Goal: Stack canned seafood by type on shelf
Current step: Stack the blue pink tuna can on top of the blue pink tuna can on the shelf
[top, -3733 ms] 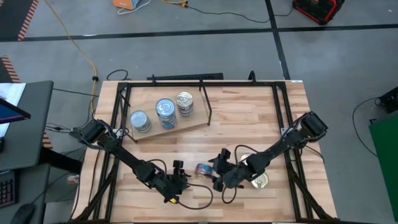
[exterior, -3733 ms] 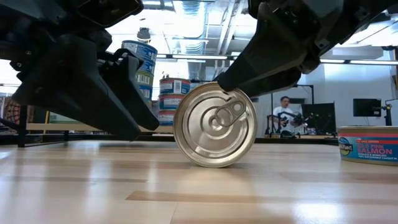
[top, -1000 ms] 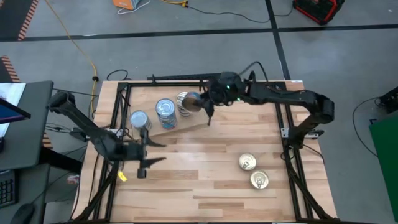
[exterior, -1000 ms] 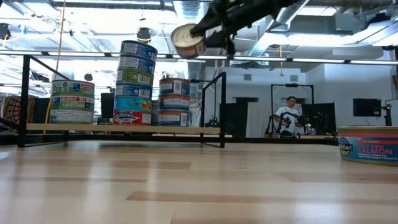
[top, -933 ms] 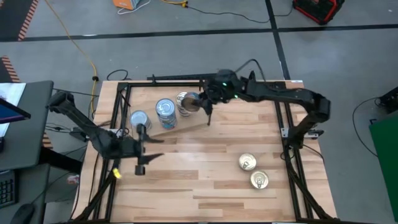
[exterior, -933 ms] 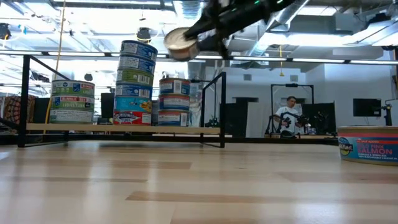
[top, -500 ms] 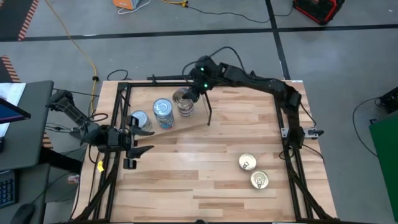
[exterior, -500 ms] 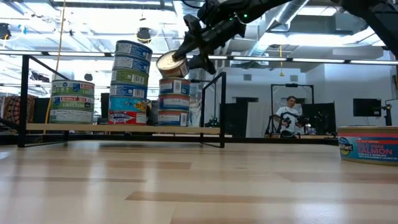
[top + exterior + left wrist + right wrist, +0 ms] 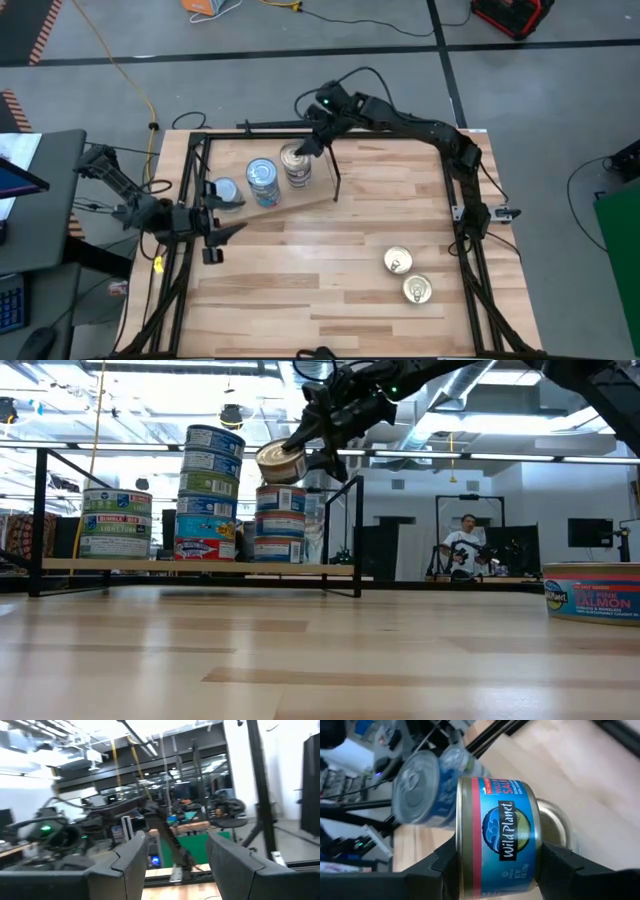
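Observation:
The shelf point(image 9: 322, 196) is a plywood board with a black rod point(image 9: 331, 168) at its edge, and three stacks of tins stand on it. In the low view these are the left stack point(image 9: 117, 520), the tall middle stack point(image 9: 207, 490) and the right stack point(image 9: 280, 520). My right gripper point(image 9: 302, 150) is over the right stack point(image 9: 296, 170), shut on a blue-labelled tin point(image 9: 497, 837). My left gripper point(image 9: 215, 232) is open near the table's left edge, its fingers spread on nothing in its wrist view point(image 9: 172, 860). Two gold-lidded tins point(image 9: 397, 262) point(image 9: 417, 290) lie flat on the tabletop. My right gripper pinches the blue-labelled tin between its two fingers point(image 9: 445, 865), one at each flat end point(image 9: 462, 845), with the label band between them. The fingers slant down from the table's far right. The tin point(image 9: 280, 463) is tilted and lifted clear, just above the right stack's gold lid point(image 9: 555, 827).
A black frame point(image 9: 195, 150) rims the tabletop. A salmon tin point(image 9: 592, 592) sits at the right of the low view. A person point(image 9: 465, 545) is in the room far behind. Bare wood lies in the table's middle and near left.
My right gripper lifted the tin from the tabletop and carried it to over the right stack, close to the stack's top. My left gripper drew back toward the table's left edge, staying open.

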Controlling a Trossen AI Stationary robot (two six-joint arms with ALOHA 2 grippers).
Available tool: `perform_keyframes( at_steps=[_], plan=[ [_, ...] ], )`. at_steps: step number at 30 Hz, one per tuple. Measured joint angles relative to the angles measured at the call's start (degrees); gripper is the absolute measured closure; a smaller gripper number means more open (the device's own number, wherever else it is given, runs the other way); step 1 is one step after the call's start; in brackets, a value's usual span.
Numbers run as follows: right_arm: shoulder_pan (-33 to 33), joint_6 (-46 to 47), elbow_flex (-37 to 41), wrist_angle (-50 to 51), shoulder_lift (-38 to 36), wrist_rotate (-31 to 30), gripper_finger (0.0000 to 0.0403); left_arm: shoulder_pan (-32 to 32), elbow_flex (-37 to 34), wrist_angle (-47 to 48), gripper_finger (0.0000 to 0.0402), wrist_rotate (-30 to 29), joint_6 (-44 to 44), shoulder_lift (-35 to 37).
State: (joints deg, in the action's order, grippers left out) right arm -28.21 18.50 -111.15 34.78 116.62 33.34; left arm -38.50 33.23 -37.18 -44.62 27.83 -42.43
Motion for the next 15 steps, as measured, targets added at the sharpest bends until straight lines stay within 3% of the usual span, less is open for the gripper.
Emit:
perform_keyframes(
  at_steps=[5,15],
  plan=[
    [-0.6,-2.0,0.0,2.4,0.0,2.7,0.0184,0.0,0.0,0.2,0.0212,-3.3,3.3,1.0],
    [-2.3,-3.6,0.0,2.5,0.0,5.1,0.0184,0.0,0.0,0.3,0.0212,-2.6,4.0,1.0]
  ],
)
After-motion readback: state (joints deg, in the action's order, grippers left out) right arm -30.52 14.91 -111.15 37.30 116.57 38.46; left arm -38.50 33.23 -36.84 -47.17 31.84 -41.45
